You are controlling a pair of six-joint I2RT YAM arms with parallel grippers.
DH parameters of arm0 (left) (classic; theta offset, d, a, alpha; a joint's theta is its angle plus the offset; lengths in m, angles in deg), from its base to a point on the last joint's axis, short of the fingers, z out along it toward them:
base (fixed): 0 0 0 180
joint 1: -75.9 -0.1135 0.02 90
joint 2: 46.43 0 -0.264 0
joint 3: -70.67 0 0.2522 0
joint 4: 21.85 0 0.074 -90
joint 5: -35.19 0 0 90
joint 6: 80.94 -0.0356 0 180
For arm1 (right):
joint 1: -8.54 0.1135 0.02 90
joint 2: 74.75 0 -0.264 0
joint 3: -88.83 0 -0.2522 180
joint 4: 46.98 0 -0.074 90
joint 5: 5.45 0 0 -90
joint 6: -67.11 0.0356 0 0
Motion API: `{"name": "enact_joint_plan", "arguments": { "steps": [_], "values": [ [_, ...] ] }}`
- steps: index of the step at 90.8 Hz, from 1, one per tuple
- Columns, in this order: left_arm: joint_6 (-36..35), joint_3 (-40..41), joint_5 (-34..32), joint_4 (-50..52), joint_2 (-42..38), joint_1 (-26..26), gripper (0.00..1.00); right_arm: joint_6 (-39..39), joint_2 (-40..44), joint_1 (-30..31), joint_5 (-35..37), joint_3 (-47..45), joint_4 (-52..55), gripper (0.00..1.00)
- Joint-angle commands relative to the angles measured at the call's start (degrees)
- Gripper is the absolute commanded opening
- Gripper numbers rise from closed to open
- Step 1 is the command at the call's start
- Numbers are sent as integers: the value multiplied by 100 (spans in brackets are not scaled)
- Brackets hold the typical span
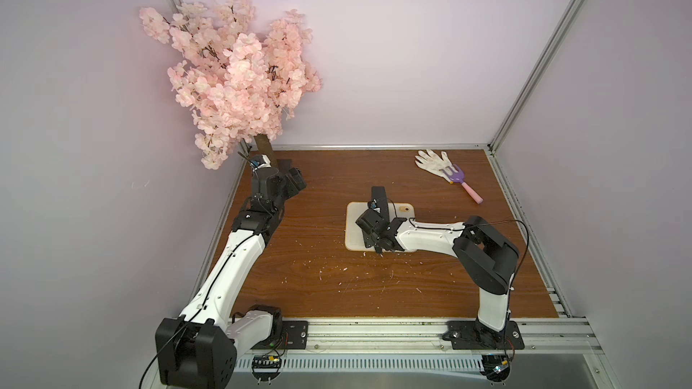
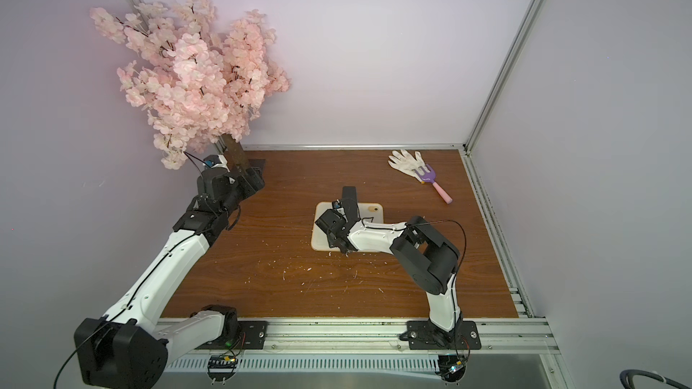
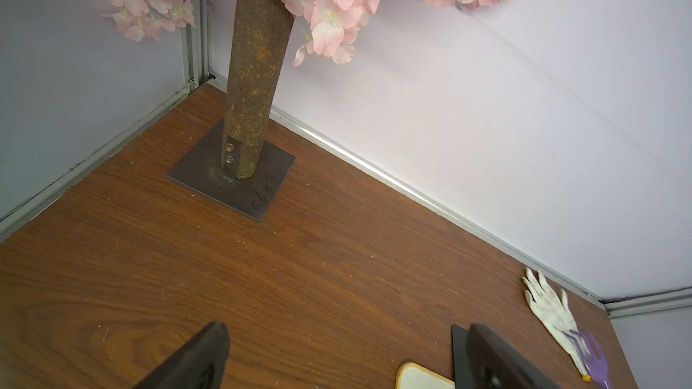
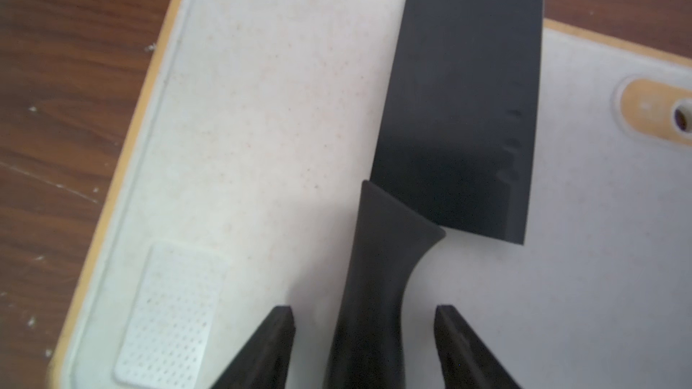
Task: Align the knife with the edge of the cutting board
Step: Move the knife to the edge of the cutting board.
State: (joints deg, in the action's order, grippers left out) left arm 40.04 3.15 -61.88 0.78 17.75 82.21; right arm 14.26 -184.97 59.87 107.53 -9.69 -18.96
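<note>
My right pincer [image 4: 365, 310] hangs low over the board [image 4: 262, 106]. Its jaws are apart and straddle the handle [image 4: 378, 275] of the knife [image 4: 460, 106]. Bare board shows on both sides of the handle, so I grip nothing yet. Well off to the board's left, near the tree [image 3: 254, 87], my left pincer [image 3: 340, 331] hangs with jaws wide apart and empty. The knife lies flat across the middle of the board, a little askew to its rims. Its blade runs out over the far rim and is clear of the corner hole [image 4: 681, 117]. Well beyond the board's far right corner lie a glove [image 1: 430, 160] and a fork [image 1: 455, 174], which play no part. What worries me is that the handle seems slightly nearer one jaw. That jaw may touch first and shove the handle sideways, swinging the blade further askew. The handle tapers and looks slick, so a pinch near its end could squirt it out, or let the heavy blade sag and twist if I lift. If I drag instead, the light board may slide on the table [image 1: 318, 275], and the edge I aim for would move too. If I come down too low, my tips could jam on the board.
</note>
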Motion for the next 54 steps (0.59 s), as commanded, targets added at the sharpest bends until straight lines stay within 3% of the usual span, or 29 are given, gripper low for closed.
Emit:
{"name": "enact_joint_plan", "arguments": {
  "steps": [1,54],
  "values": [
    [-62,21,53,-31,29,-68,100,75,-47,-35,64,173,85,61],
    [-74,1,-27,23,74,-68,100,80,-276,-172,215,371,-108,51]
  ]
}}
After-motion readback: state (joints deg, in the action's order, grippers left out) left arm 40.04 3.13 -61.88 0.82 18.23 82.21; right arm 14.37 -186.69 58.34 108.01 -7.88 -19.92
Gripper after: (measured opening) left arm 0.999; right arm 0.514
